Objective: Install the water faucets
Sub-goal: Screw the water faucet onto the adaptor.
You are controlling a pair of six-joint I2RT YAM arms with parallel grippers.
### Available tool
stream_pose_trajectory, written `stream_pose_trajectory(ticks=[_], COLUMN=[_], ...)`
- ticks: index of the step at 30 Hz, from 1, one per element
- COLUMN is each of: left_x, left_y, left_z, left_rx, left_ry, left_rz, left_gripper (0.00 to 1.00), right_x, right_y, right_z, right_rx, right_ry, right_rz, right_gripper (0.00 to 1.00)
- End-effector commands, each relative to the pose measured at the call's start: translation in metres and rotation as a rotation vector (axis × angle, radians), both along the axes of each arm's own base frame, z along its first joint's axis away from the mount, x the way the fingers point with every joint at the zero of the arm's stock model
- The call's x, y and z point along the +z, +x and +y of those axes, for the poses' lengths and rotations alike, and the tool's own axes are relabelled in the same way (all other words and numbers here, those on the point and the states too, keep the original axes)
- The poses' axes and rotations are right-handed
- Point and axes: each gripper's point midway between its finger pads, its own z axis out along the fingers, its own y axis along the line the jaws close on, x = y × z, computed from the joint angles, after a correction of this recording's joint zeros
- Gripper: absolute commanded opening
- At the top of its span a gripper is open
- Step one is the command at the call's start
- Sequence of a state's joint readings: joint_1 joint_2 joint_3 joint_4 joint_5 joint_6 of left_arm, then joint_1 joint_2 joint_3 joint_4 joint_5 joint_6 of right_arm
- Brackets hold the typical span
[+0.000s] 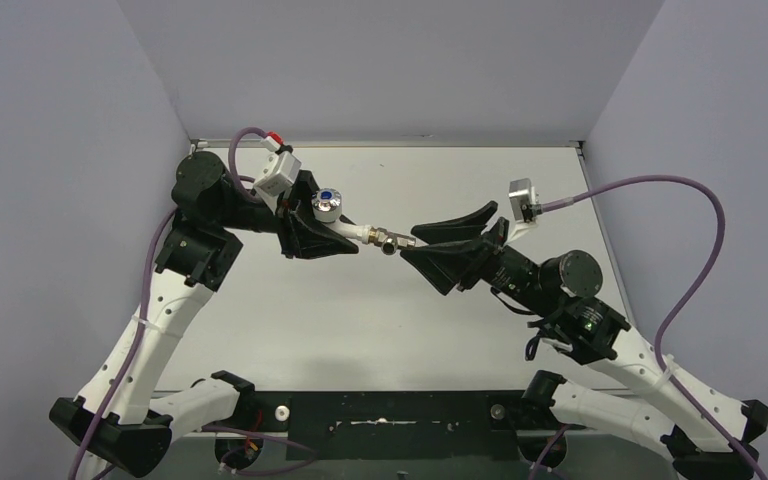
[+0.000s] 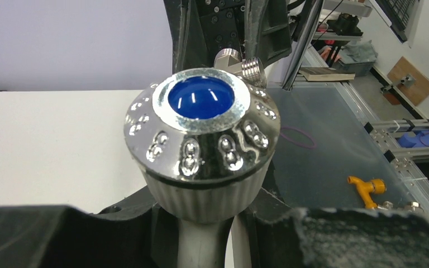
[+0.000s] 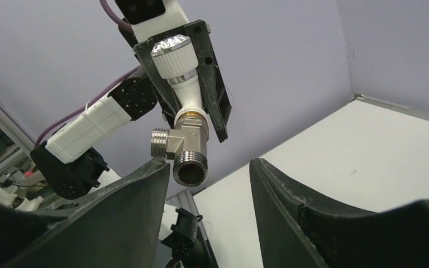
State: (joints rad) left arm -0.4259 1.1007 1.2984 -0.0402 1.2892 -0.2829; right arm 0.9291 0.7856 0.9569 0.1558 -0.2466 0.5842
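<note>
Grey table (image 1: 380,330); faucet (image 1: 332,208) aloft (left tool (image 1: 340,238))

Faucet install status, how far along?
Done: the fitting sits joined on the end of the tap; how tight it is can't be told. In hand: the left hand clamps the tap, and the right hand is open with its tips at the fitting, not gripping. Left: probably closing on the fitting and tightening it.

Both arms bent inward, meeting tip to tip. Left hand (image 1: 338,241) clamped on the tap body (image 1: 352,233); right hand (image 1: 410,244) spread wide.
</note>
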Motion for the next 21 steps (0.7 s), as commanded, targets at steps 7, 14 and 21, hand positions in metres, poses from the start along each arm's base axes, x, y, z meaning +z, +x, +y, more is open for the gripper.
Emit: stream_pose_trajectory(ticks=[7, 14, 21], left_x=[0.022, 0.021, 0.024], left_y=[-0.01, -0.01, -0.011], left_z=[0.003, 0.003, 0.003], left_rx=[-0.017, -0.027, -0.029], left_ry=[-0.045, -0.042, -0.053], left_rz=[-0.102, -0.092, -0.09], left_gripper=[0.0, 0.0, 0.0], right_x=[0.033, 0.02, 0.035], right_y=[-0.018, -0.024, -0.018], right_z=[-0.034, -0.037, -0.033], right_rx=[-0.095, -0.111, -0.131], right_ry=[-0.048, -0.344, -0.501], right_rz=[-0.383, -0.813, -1.1], right_gripper=[0.6, 0.67, 0.67])
